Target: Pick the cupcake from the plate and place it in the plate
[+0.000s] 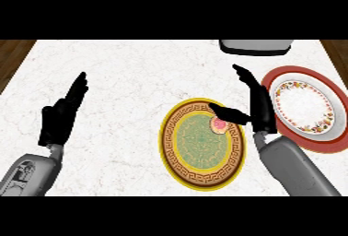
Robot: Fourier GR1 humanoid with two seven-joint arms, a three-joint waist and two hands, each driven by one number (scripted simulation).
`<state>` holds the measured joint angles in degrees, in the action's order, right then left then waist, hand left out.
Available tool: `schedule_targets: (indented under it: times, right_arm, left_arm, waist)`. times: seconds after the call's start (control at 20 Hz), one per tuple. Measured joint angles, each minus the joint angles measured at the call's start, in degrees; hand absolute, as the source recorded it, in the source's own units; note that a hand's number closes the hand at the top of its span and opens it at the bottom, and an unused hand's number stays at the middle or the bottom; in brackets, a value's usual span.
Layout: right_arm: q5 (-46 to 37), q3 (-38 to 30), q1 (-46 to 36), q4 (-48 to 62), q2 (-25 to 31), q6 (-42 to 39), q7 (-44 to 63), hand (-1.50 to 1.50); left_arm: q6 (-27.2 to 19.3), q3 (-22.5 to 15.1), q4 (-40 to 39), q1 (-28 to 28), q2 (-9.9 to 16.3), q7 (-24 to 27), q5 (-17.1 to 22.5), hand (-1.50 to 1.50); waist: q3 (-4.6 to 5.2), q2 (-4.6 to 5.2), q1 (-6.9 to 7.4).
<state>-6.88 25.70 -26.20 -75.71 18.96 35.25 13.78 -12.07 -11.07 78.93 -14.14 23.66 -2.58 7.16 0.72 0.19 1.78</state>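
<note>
A small pink cupcake (219, 124) sits on the upper right part of a gold and green patterned plate (198, 159) in the middle of the counter. My right hand (258, 105) stands just right of the cupcake with straight fingers pointing away from me, and its thumb reaches across the plate's rim above the cupcake. It holds nothing. A white plate with a floral band and red rim (307, 109) lies at the right, partly behind that hand. My left hand (62, 115) rests open at the left, fingers up.
A grey and white appliance (257, 45) stands at the back right edge of the marble counter (136, 69). Dark wood floor shows past the counter's left and right edges.
</note>
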Motion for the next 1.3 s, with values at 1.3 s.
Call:
schedule_targets:
  times: [1.3]
  right_arm:
    - [-37.8,8.5,-8.5,-8.7,-10.6,-23.8,51.1,-1.50]
  left_arm:
    - [0.4,1.6,1.2,1.0,-2.7,-0.9,-0.9,0.00]
  waist:
    - [-0.59,-0.96,-3.27]
